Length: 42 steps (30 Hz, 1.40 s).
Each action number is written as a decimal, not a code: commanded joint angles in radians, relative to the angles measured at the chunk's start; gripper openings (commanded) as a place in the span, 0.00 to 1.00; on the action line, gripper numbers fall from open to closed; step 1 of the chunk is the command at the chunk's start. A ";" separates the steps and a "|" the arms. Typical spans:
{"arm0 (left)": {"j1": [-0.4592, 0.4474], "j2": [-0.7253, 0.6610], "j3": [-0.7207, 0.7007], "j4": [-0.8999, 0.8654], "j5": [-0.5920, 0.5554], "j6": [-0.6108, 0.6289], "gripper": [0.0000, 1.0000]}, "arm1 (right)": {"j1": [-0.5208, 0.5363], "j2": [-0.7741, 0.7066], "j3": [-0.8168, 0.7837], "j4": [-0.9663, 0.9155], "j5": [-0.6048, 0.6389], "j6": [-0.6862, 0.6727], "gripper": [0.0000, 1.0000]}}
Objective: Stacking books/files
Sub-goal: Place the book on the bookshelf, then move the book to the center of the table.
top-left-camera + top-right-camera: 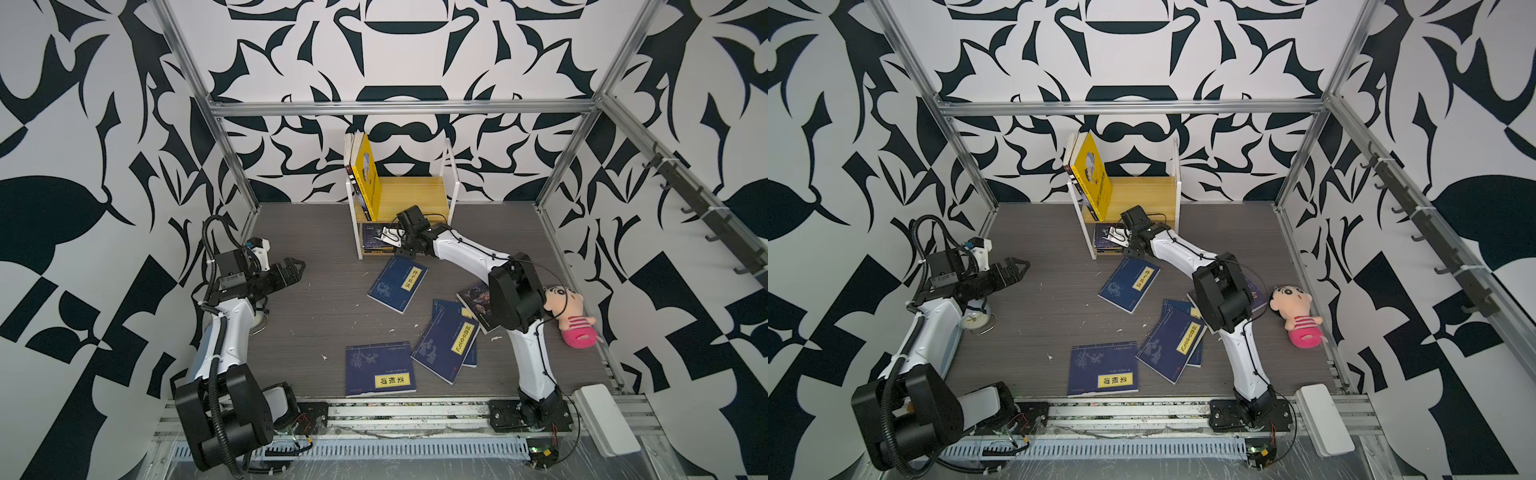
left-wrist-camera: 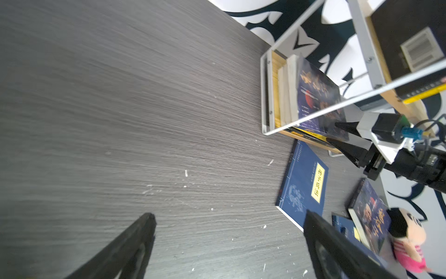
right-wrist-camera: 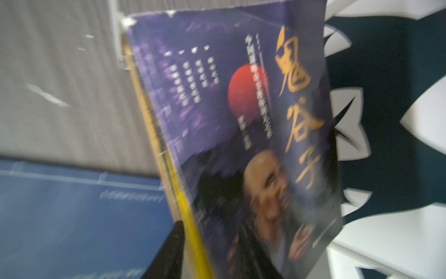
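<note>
Several navy books (image 1: 380, 368) loose at lower centre; my left gripper (image 1: 297, 270) gaping idle, mid-left; my nearer right gripper (image 1: 379, 236), centre, astride the purple book (image 1: 369, 230) flat in the lower tier of the rack (image 1: 415, 193), its length running away from the jaws, gripped or not I cannot tell.

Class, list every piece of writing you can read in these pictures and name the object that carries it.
"鬼谷子": gold title on the purple-blue book.
"孙子兵法": yellow label on the far navy book.
"菜根谭": yellow label on the front navy book.
Label on the overlapping navy book: too small to read.
Print on the yellow book: too small to read.
</note>
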 commanded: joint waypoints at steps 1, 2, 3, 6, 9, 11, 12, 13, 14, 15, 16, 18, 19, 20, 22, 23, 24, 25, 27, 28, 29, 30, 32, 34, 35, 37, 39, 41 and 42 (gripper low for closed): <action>-0.055 -0.004 -0.005 -0.030 0.051 0.093 1.00 | 0.026 -0.215 -0.118 0.039 -0.080 0.106 0.44; -0.076 -0.001 0.001 -0.050 0.052 0.126 1.00 | 0.043 -0.263 -0.181 0.051 -0.098 0.113 0.45; -0.096 0.004 0.009 -0.072 0.053 0.158 1.00 | 0.069 -0.317 -0.241 0.062 -0.111 0.112 0.46; -0.151 0.024 0.027 -0.132 0.039 0.234 1.00 | 0.159 -0.453 -0.435 0.095 -0.130 0.082 0.48; -0.207 0.041 0.040 -0.179 0.023 0.299 1.00 | 0.250 -0.582 -0.596 0.125 -0.142 0.086 0.51; -0.231 0.049 0.049 -0.209 0.014 0.323 1.00 | 0.319 -0.646 -0.681 0.148 -0.143 0.111 0.51; -0.239 0.056 0.049 -0.212 0.009 0.325 1.00 | 0.362 -0.669 -0.720 0.156 -0.130 0.121 0.53; -0.241 0.061 0.047 -0.212 0.007 0.324 1.00 | 0.396 -0.681 -0.743 0.148 -0.113 0.125 0.54; -0.247 0.065 0.046 -0.212 0.002 0.327 1.00 | 0.436 -0.686 -0.765 0.135 -0.089 0.131 0.54; -0.249 0.066 0.046 -0.212 -0.005 0.332 1.00 | 0.471 -0.685 -0.780 0.117 -0.064 0.139 0.55; -0.250 0.066 0.045 -0.214 -0.009 0.334 1.00 | 0.498 -0.683 -0.793 0.102 -0.048 0.142 0.55; -0.251 0.066 0.049 -0.221 -0.021 0.336 1.00 | 0.551 -0.681 -0.818 0.074 -0.034 0.159 0.55; -0.251 0.066 0.048 -0.221 -0.025 0.336 1.00 | 0.571 -0.681 -0.829 0.064 -0.034 0.162 0.56; -0.252 0.098 0.047 -0.222 -0.028 0.338 1.00 | 0.594 -0.683 -0.844 0.062 -0.033 0.169 0.56; -0.252 0.103 0.041 -0.221 -0.031 0.342 1.00 | 0.618 -0.685 -0.862 0.060 -0.059 0.198 0.56; -0.252 0.104 0.041 -0.222 -0.032 0.343 1.00 | 0.625 -0.683 -0.864 0.049 -0.089 0.209 0.64; -0.252 0.106 0.042 -0.221 -0.034 0.343 1.00 | 0.633 -0.680 -0.865 0.035 -0.105 0.211 0.88; -0.251 0.106 0.045 -0.221 -0.038 0.343 1.00 | 0.644 -0.678 -0.867 0.027 -0.108 0.214 0.89; -0.251 0.109 0.044 -0.222 -0.041 0.343 1.00 | 0.655 -0.674 -0.862 0.006 -0.135 0.221 0.89; -0.251 0.112 0.044 -0.222 -0.041 0.344 1.00 | 0.658 -0.672 -0.866 0.007 -0.145 0.225 0.89; -0.251 0.113 0.043 -0.222 -0.038 0.344 1.00 | 0.660 -0.667 -0.869 0.011 -0.152 0.227 0.89; -0.252 0.115 0.042 -0.222 -0.040 0.346 1.00 | 0.661 -0.659 -0.868 0.006 -0.158 0.229 0.89; -0.251 0.118 0.042 -0.220 -0.040 0.349 1.00 | 0.664 -0.638 -0.870 0.011 -0.144 0.240 0.87; -0.252 0.124 0.041 -0.222 -0.038 0.352 1.00 | 0.664 -0.614 -0.875 0.023 -0.134 0.248 0.85; -0.252 0.128 0.041 -0.222 -0.037 0.353 1.00 | 0.663 -0.605 -0.876 0.030 -0.135 0.247 0.85; -0.253 0.132 0.044 -0.222 -0.038 0.355 1.00 | 0.664 -0.579 -0.874 0.038 -0.132 0.246 0.84; -0.254 0.134 0.049 -0.224 -0.040 0.355 1.00 | 0.665 -0.559 -0.870 0.039 -0.121 0.249 0.84; -0.256 0.135 0.047 -0.224 -0.039 0.356 1.00 | 0.665 -0.547 -0.874 0.051 -0.118 0.246 0.83; -0.258 0.133 0.044 -0.222 -0.038 0.360 1.00 | 0.665 -0.538 -0.878 0.062 -0.109 0.243 0.83</action>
